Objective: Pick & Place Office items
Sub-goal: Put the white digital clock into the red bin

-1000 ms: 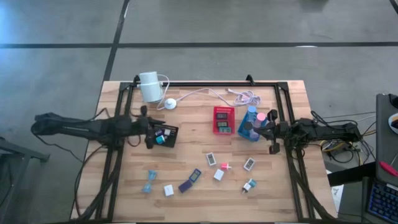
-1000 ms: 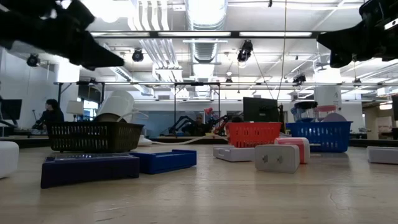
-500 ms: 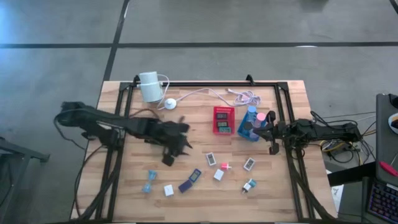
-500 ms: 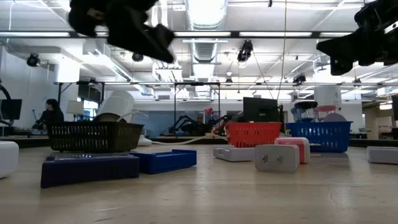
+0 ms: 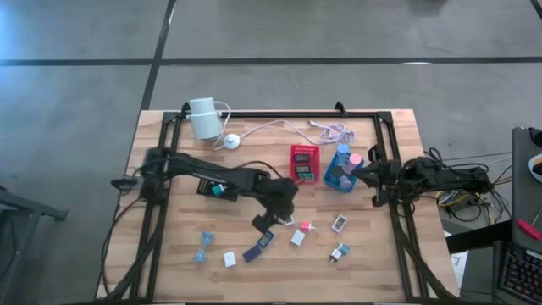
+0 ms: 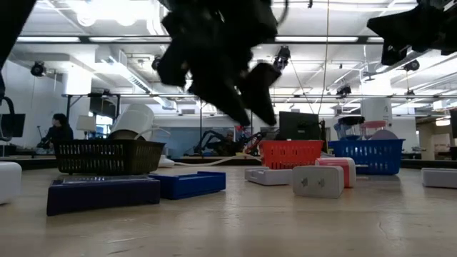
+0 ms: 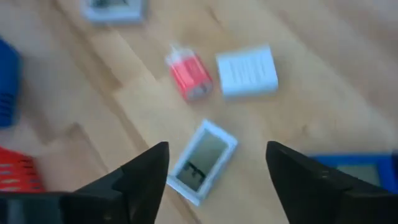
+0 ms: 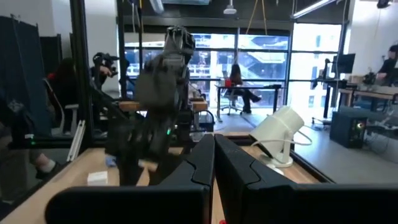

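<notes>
Left tool (image 5: pixel 273 222) above scattered office items (image 5: pixel 288 217) mid-table; right tool (image 5: pixel 366 173) by blue tray (image 5: pixel 337 180)

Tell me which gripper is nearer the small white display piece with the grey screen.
Left. The left gripper hovers right above the white display piece, jaws open; the right gripper waits by the blue tray.

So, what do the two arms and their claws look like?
Both arms are dark, nearly black, made of slim jointed segments. The left claw has two flat, dark, tapering fingers. The right claw has two dark angular fingers. Loose black cables trail behind the right arm.
</notes>
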